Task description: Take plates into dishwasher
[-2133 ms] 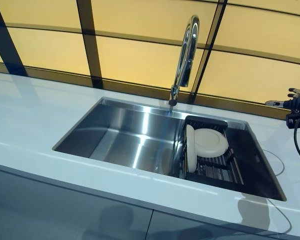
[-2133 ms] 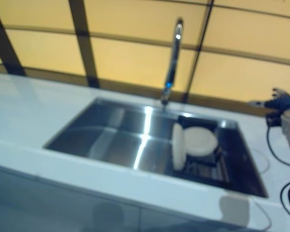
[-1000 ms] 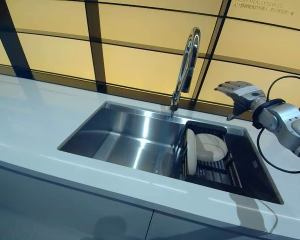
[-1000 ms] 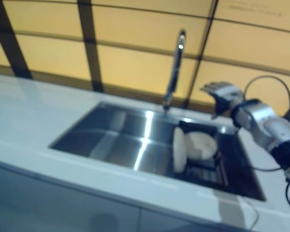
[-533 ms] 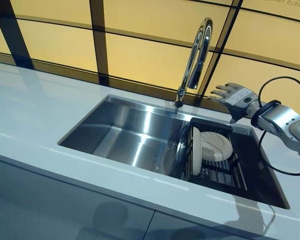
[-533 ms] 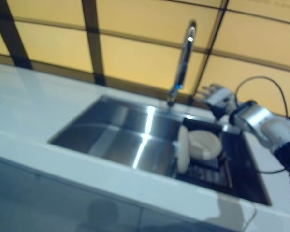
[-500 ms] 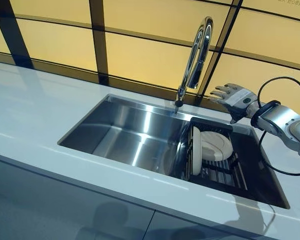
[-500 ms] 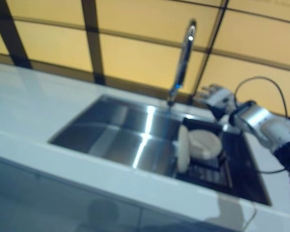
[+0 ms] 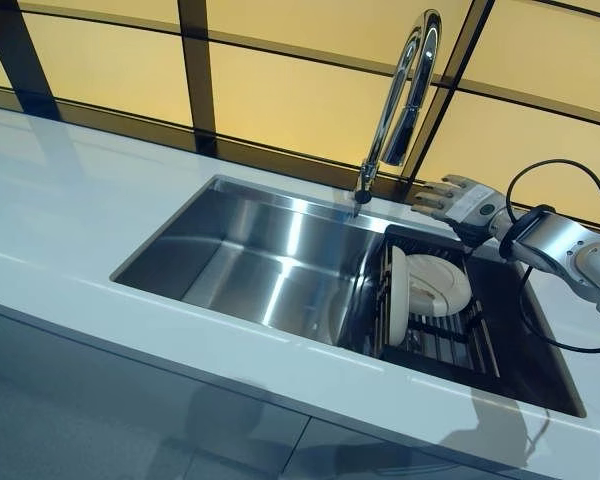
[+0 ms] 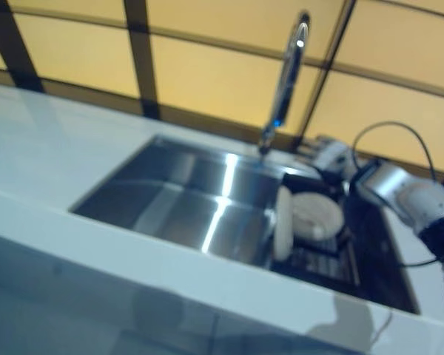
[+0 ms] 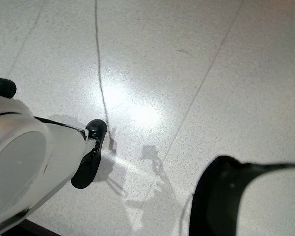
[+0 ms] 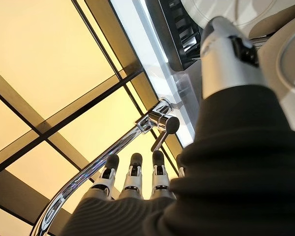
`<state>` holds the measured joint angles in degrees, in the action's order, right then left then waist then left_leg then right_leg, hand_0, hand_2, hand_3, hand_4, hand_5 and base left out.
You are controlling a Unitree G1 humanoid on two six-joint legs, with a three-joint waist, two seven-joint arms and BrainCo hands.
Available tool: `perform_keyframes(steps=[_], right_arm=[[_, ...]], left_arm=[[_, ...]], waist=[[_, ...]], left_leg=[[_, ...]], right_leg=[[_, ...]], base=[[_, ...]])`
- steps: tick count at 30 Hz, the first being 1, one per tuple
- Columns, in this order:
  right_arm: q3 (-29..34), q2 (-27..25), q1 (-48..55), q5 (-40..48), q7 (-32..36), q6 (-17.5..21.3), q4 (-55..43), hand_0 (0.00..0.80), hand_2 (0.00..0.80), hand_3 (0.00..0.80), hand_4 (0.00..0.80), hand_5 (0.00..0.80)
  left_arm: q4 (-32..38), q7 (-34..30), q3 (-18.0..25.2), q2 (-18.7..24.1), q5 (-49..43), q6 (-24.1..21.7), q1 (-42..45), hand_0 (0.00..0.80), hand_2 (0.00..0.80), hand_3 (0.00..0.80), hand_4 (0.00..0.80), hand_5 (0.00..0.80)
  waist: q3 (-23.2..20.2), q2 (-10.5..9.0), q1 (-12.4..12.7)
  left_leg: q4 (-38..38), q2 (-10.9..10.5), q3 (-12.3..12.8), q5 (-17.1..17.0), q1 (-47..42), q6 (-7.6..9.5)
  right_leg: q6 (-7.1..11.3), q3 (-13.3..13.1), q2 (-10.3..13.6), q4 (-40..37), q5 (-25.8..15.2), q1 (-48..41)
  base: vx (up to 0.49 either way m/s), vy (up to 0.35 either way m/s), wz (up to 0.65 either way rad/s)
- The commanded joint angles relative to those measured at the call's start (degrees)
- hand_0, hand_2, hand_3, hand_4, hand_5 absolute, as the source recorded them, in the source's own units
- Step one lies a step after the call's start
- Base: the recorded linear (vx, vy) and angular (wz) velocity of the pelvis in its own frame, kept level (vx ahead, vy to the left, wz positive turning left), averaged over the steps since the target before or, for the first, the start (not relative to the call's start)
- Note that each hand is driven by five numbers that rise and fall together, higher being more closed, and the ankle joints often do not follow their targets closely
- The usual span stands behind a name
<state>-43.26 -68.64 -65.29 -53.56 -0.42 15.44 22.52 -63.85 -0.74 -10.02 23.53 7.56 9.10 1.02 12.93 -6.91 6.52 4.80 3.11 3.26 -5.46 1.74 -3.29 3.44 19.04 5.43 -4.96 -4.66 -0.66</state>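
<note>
Sink (image 9: 250, 250) with plates (image 9: 435, 285), right hand (image 9: 458, 203) fingers (image 12: 132, 178) spread; left wrist view only floor (image 11: 187, 59).

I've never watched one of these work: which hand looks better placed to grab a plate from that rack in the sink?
The right hand: it hovers open just behind the rack holding the plates. The left hand shows only over the floor.

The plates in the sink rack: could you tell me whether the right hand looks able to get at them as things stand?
Probably yes. The right hand hovers open just behind the rack, and nothing lies between it and the plates, one on edge and one lying face up, uncovered.
</note>
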Motion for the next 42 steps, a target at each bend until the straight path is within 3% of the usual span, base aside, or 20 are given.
perform_keyframes(steps=[1,42], right_arm=[[-1.7,-3.9,-5.9,1.0,-1.9,-1.5,-1.3,0.0,0.0,0.0,0.0,0.0],[-1.6,-0.4,-4.6,4.8,0.2,0.6,-2.7,0.0,0.0,0.0,0.0,0.0]], left_arm=[[-0.2,0.8,-1.7,2.3,-0.5,-0.8,-1.1,0.0,0.0,0.0,0.0,0.0],[-0.5,1.3,-0.7,1.4,1.5,-1.3,-1.6,0.0,0.0,0.0,0.0,0.0]], waist=[[-0.5,-0.97,1.3],[0.6,-0.65,2.1]], left_leg=[[0.2,-0.9,0.1,5.0,-1.0,1.69],[0.2,-1.1,-0.8,4.6,0.1,1.56]], right_leg=[[5.41,-2.3,1.2,0.9,1.2,-0.8],[5.26,-1.5,1.4,0.8,1.1,-0.3]], base=[[0.0,0.0,0.0],[0.0,0.0,0.0]])
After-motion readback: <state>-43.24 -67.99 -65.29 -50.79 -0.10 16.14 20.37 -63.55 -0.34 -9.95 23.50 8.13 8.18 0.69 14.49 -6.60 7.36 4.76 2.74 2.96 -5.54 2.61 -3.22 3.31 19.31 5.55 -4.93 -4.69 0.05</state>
